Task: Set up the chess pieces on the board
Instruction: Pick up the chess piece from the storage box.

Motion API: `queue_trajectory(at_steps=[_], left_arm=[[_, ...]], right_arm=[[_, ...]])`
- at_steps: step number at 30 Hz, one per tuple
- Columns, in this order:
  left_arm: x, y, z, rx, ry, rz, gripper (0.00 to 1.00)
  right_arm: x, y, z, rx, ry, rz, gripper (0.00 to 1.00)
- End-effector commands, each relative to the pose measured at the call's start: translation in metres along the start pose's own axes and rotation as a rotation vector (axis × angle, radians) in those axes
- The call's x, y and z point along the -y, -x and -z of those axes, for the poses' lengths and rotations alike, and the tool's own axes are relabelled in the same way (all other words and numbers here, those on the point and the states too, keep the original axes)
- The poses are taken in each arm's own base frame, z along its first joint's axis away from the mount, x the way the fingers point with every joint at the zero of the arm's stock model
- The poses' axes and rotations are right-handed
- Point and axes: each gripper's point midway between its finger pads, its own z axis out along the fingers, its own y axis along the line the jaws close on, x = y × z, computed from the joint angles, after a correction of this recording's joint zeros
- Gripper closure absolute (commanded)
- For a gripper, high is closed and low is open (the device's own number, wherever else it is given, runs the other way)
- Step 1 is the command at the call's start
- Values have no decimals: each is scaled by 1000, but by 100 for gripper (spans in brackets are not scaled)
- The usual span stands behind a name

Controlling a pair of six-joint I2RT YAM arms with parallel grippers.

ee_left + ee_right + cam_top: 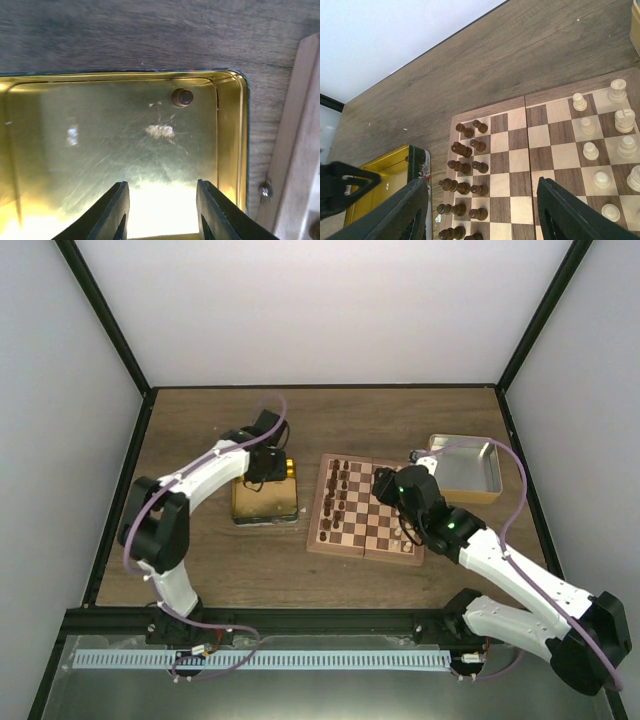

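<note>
Left jaws part-open over gold tin (one dark piece inside); right jaws wide, empty.

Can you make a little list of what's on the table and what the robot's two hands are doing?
board: between the two tins, partly set up
dark pieces: two columns along one board edge
cream pieces: on the opposite side of the board
gold tin: one dark piece inside, near a corner
silver tin: right of the board
left gripper: open, empty, above the gold tin
right gripper: open, empty, above the board
</note>
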Motion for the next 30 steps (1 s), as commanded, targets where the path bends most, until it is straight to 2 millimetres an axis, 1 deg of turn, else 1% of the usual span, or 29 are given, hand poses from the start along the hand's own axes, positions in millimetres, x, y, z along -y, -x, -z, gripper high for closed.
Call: queue_trajectory(at_steps=[1, 3, 6, 10, 15, 19, 24, 30], left_arm=[[20, 22, -26, 58, -38, 85, 60], [26, 30, -33, 81, -50, 100, 60], [27, 38, -43, 106, -35, 101, 60], [38, 39, -59, 79, -63, 70, 60], [28, 40, -73, 75, 12, 87, 60], [27, 42, -79, 76, 32, 95, 67], [25, 44, -83, 81, 52, 96, 70], [25, 47, -89, 85, 61, 87, 82]], right_arm=[[2, 10, 8, 49, 1, -19, 39], [5, 11, 11, 58, -2, -22, 38], [7, 11, 12, 63, -4, -25, 38], [8, 10, 11, 61, -6, -29, 38], [9, 11, 13, 65, -8, -30, 38], [10, 12, 14, 70, -14, -31, 38], [11, 12, 15, 72, -15, -34, 38], [11, 13, 15, 74, -16, -33, 38]])
